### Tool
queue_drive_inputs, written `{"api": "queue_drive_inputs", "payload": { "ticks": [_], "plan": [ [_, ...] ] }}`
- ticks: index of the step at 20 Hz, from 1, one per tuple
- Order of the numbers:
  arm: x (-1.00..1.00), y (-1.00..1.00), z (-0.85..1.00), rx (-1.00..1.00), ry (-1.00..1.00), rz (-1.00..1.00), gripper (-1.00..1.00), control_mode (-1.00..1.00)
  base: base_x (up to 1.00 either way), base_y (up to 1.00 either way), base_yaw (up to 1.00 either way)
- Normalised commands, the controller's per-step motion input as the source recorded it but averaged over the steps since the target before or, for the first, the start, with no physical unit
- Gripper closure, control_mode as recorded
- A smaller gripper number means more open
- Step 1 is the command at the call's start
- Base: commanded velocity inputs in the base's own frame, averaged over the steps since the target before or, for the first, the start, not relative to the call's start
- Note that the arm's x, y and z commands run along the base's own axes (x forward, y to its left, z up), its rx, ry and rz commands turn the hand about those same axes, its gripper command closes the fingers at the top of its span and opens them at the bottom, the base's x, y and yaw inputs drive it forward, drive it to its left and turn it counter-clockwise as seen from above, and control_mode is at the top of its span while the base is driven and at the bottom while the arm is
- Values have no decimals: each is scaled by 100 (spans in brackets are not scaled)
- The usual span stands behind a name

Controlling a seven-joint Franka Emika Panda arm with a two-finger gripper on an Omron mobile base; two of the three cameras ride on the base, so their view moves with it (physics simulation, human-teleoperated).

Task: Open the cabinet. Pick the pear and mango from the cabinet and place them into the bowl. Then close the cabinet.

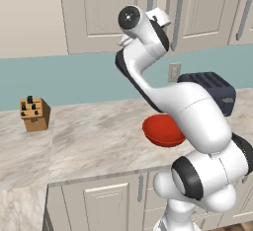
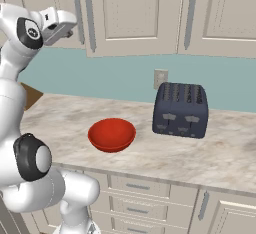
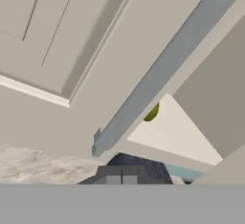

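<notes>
The gripper (image 3: pixel 118 176) is showing in the hand view with its two dark fingertips pressed together, clenched on nothing, sitting just below the lower end of the long grey bar handle (image 3: pixel 162 77) without a clear touch on it. Behind that handle, the cabinet (image 3: pixel 57 50) door is standing slightly ajar, and through the wedge-shaped gap a pale shelf is showing with a small yellow-green sliver, the pear (image 3: pixel 151 113), peeking out from behind the handle. The mango is staying hidden by the doors.

On the counter (image 2: pixel 220 153), the red bowl (image 2: pixel 111 134) is sitting near the front edge, empty, with the dark toaster (image 2: pixel 180 109) standing just beside it, nearer the back edge against the wall. In the left base view, a wooden knife block (image 1: pixel 34 113) is standing well apart from them, toward the counter's left end. Above, the hand is reaching up by the cabinet's paired handles in both base views.
</notes>
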Motion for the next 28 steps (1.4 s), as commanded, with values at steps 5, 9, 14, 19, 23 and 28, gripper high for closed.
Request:
{"api": "queue_drive_inputs", "payload": {
  "ticks": [5,9,14,19,23,28],
  "plan": [
    [11,-23,0,-7,0,0,100,-100,0,0,0],
    [19,-13,0,-8,-1,0,100,-100,0,0,0],
    [3,-15,0,-11,-1,-4,100,-100,0,0,0],
    [3,-24,0,-9,0,-9,100,-100,0,0,0],
    [1,-30,0,-8,0,-10,100,-100,0,0,0],
    [1,-35,0,-9,0,-9,100,-100,0,0,0]
  ]
}}
